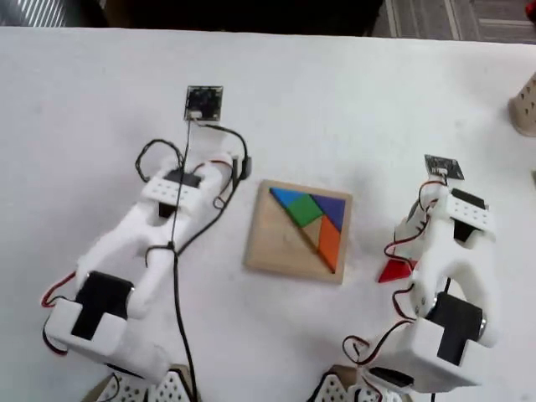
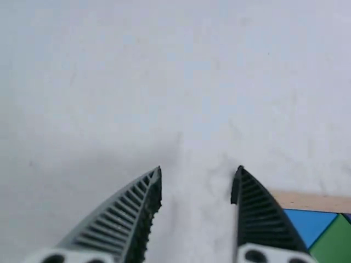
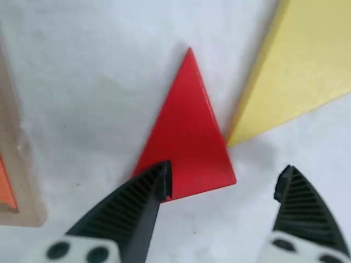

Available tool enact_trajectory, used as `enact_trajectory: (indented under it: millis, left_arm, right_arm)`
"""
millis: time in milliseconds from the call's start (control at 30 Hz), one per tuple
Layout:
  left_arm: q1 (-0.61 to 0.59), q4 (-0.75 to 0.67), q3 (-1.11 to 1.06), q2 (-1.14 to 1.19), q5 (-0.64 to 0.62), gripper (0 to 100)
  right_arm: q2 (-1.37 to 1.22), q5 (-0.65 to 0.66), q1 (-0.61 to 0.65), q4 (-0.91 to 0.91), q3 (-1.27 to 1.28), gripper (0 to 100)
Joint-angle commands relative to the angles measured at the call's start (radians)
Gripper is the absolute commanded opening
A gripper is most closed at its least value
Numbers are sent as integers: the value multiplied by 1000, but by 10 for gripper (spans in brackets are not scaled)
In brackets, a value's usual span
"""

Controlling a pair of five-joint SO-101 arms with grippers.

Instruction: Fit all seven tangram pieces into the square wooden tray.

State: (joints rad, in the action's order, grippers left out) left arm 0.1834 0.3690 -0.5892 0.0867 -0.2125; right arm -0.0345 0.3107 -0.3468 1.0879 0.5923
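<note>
**Red triangle lay loose beneath your right pincer**

Red wood came nearest. Your right gripper (image 3: 222, 183) hung spread wide over the red triangle (image 3: 186, 142), one finger above the triangle's near edge and the other above the white table (image 1: 377, 100), with nothing held between them. A yellow piece (image 3: 307, 60) lay just beside the triangle, and whether the two touched you could not tell. From above, the triangle sat on the table between your right arm and the wooden tray (image 1: 272, 243).

Your left gripper (image 2: 197, 186) was parted too, its fingers around nothing, low over the table by the tray's far corner.

Farther in, the tray was partly filled. A blue piece (image 1: 289, 199), a green piece (image 1: 307, 211), a purple piece (image 1: 335, 209) and an orange piece (image 1: 327, 243) were packed against one side — bare wood showed on the other.
</note>
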Motion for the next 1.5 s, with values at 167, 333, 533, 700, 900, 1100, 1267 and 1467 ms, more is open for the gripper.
enact_trajectory:
  millis: [167, 333, 533, 700, 900, 1100, 1267, 1467]
  left_arm:
    - [19, 5, 66, 5, 9, 218]
    - [19, 5, 66, 8, 9, 218]
    - [19, 5, 66, 8, 9, 218]
    - [19, 5, 66, 10, 9, 218]
    - [19, 5, 66, 10, 9, 218]
    - [19, 5, 66, 10, 9, 218]
    - [19, 5, 66, 10, 9, 218]
    - [19, 5, 66, 10, 9, 218]
  right_arm:
    - [-48, -140, 30, 10, -71, 305]
    - [-47, -158, 25, 12, -71, 305]
    - [16, -186, 33, 16, -78, 305]
    - [47, -364, 85, 48, -86, 305]
    - [47, -439, 142, 85, -104, 305]
    - [58, -431, 101, 67, -84, 305]
    - [96, -407, 82, 76, -80, 305]
    - [31, -399, 36, 44, -69, 304]
